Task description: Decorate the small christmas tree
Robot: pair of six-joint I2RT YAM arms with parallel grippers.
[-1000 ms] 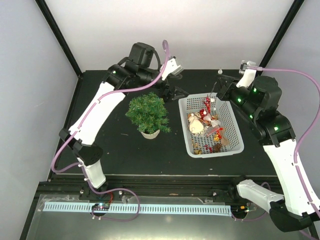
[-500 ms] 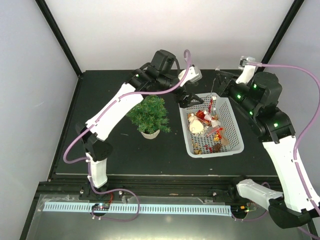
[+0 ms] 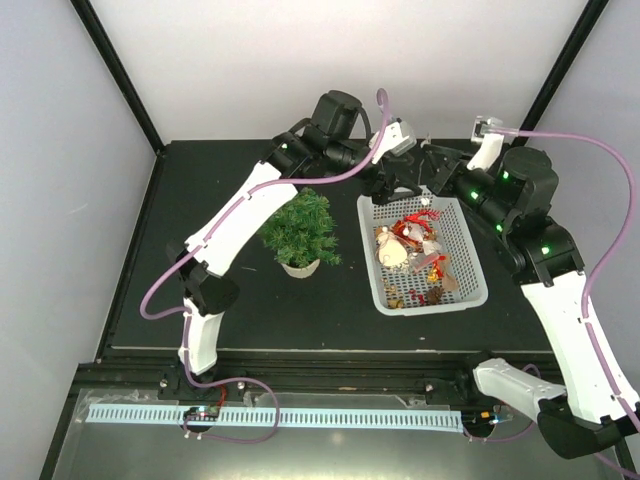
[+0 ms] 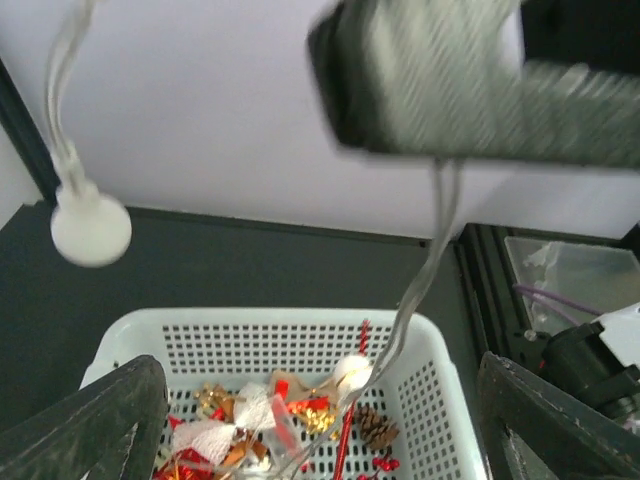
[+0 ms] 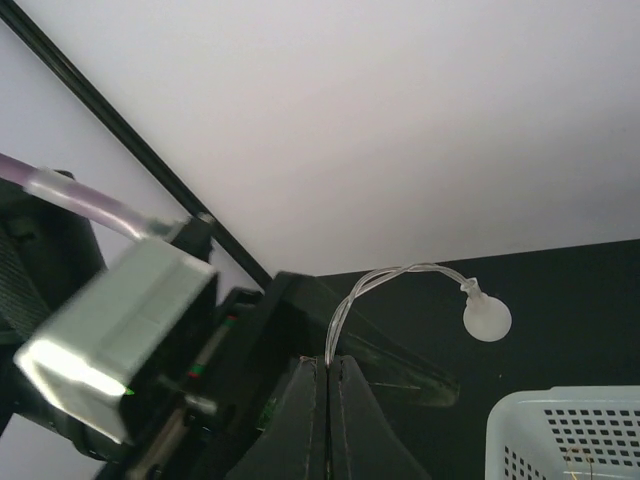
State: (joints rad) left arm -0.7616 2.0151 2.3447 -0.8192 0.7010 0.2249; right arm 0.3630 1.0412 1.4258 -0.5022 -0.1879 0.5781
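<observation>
— Count on the table [image 3: 250, 310]?
— One small christmas tree [image 3: 297, 228], one white basket [image 3: 470, 255]. Two arms: left arm [image 3: 235, 215], right arm [image 3: 570, 310]
— Basket contents?
— Ornaments heaped, total cannot be told. One pine cone [image 4: 375, 428]. One light string [image 4: 425, 270]; two round bulbs [image 4: 91, 229] in the left wrist view

Soft, even light is filling the cell, throwing only faint shadows on the black table [image 3: 330, 310]. The white back wall [image 3: 300, 60] is reading bright, without glare. Motion blur is smearing a grey block [image 4: 430, 80] in the left wrist view and a pale block [image 5: 110, 340] in the right wrist view, where the bulb string [image 5: 487, 320] is showing crisp
</observation>
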